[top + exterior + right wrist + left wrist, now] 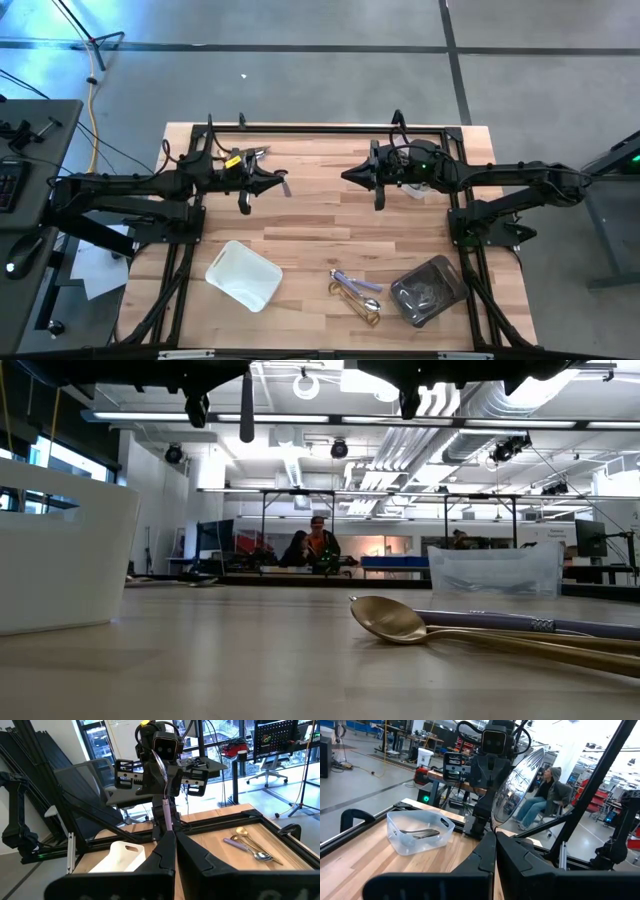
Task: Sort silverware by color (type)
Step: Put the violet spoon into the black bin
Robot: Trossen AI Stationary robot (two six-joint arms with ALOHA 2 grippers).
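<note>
Fingers of the left gripper (494, 851) pinch a shiny silver spoon (512, 785), its mirror bowl standing straight up. Opposite, the right gripper (171, 840) is shut and empty. On the wooden table (310, 230) gold and silver spoons (357, 294) lie slantwise between a white tray (243, 274) and a clear tray (428, 290).

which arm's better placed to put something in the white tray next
Left. The left gripper hangs nearer the white tray, shut on a silver spoon; the right gripper, shut and empty, is farther off.
</note>
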